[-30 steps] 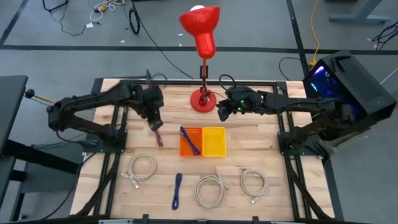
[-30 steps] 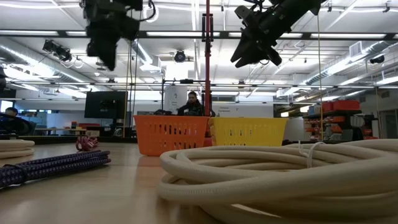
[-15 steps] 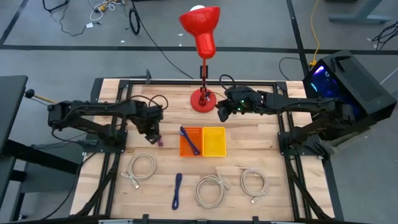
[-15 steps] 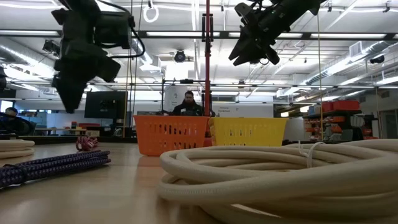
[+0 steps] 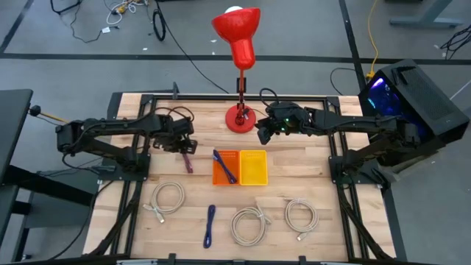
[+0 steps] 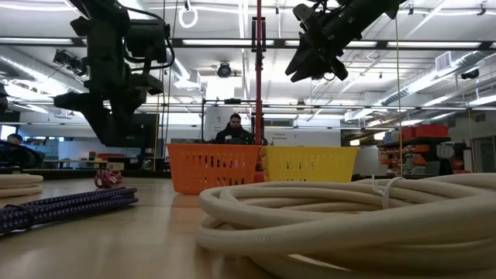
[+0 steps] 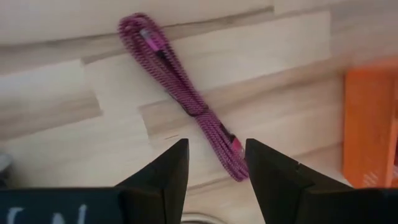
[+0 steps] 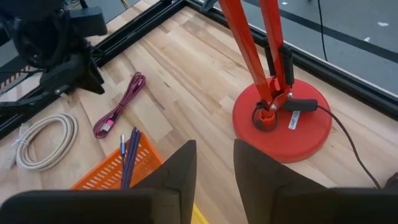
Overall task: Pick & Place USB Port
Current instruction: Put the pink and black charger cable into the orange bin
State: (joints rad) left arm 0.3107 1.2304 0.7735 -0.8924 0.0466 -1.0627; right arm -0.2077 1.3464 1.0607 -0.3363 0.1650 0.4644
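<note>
Hovering left of centre in the high view, the left gripper (image 5: pixel 184 144), open and empty over the magenta braided USB cable (image 5: pixel 187 163), looks ready to descend and close; the right gripper (image 5: pixel 263 133) waits, open.

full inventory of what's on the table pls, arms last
magenta cable: 1, magenta, bare wood left of the orange basket
orange basket: 1, orange, table centre, blue cable inside
yellow basket: 1, yellow, against the orange basket's right side
blue cable: 1 loose, near front edge
cream cables: 3 coils, front row
red lamp: 1, base at the back
left gripper: open, above the magenta cable
right gripper: open, raised by the lamp base
</note>
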